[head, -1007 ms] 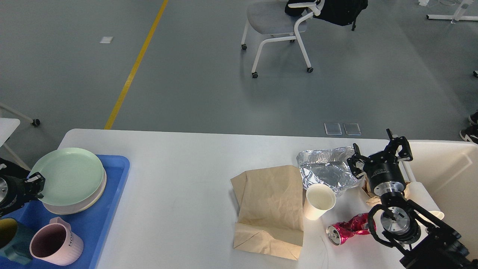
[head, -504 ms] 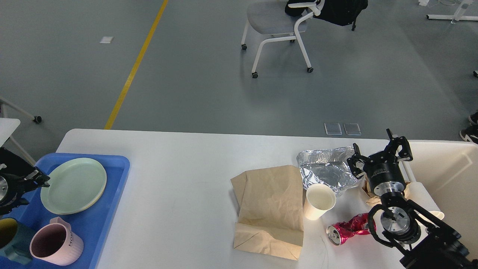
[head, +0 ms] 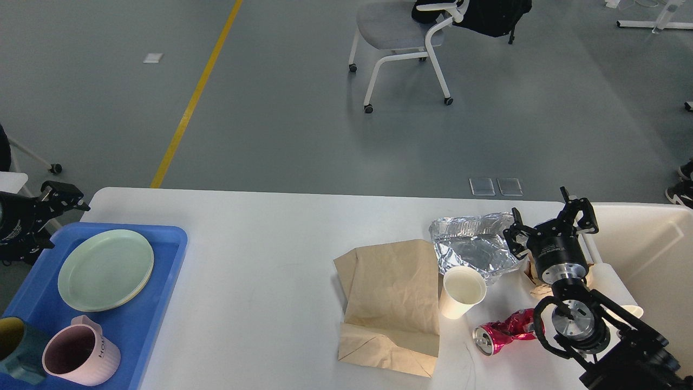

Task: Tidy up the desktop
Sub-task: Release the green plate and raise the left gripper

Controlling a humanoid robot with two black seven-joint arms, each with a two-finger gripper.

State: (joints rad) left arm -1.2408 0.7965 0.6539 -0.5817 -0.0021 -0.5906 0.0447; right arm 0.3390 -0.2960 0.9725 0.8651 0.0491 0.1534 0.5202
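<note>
My right gripper hovers above the right end of the desktop, its two fingers spread wide with nothing between them. The arm behind it covers part of a crumpled brown paper scrap and the right end of a crushed red can, which lies on its side with its open top facing the viewer. Just left of the gripper sits a creased foil tray; its far right corner is masked by one finger. A white paper cup stands upright in front of the foil, touching the edge of a flattened brown paper bag. To the right, a cream-white bin is cut off by the frame edge; a second cup rim shows only partly behind my arm.

My left gripper sits at the far left beyond the desktop's corner, fingers dark and seen obliquely; they are parted. Below it, a blue tray rests on the desktop's left end, holding stacked green plates, a pink mug and a dark teal mug cropped by the frame. The desktop fills the lower half of the view, its near edge out of frame. A white chair stands on the grey floor beyond.
</note>
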